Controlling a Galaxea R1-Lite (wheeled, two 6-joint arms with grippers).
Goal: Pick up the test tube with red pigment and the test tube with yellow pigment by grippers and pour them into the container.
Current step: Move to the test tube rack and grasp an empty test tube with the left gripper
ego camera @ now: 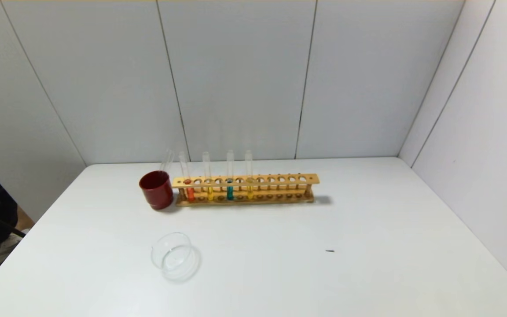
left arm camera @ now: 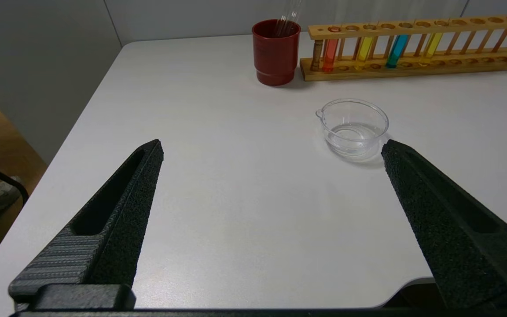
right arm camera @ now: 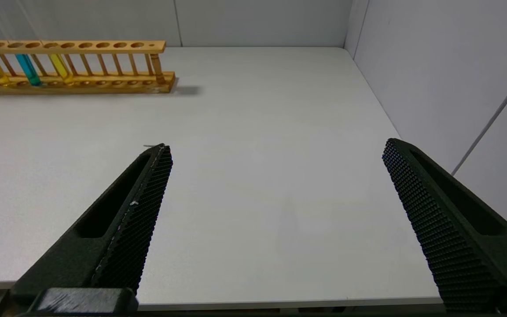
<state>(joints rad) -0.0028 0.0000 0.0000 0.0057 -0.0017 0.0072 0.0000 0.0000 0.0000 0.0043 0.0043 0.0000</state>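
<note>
Jaws: both grippers gape wide and hold nothing; neither appears in the head view.
Head view: red tube (ego camera: pixel 188 190) stands upright at the left end of the rack (ego camera: pixel 244 190), just beside the cup (ego camera: pixel 156 189); then a yellow tube (ego camera: pixel 209 190), teal tube (ego camera: pixel 229 189) and a second yellow tube (ego camera: pixel 249 189). Dish (ego camera: pixel 172 256) sits on the table (ego camera: pixel 368 246) nearer the robot, well apart from the rack, left of centre.
Left wrist view: left gripper (left arm camera: pixel 271 147) is held high above the table's near edge; dish (left arm camera: pixel 352 127) lies close by one finger, red tube (left arm camera: pixel 329 52) farther off beyond it.
Right wrist view: right gripper (right arm camera: pixel 275 145) faces bare table; rack end (right arm camera: pixel 104 66) and the yellow tube (right arm camera: pixel 60 66) lie far off to its left.
Key relation: tubes' long axes are vertical, so they must lift straight up; the left arm seems nearer the red tube, the right arm nearer the outer yellow tube.
</note>
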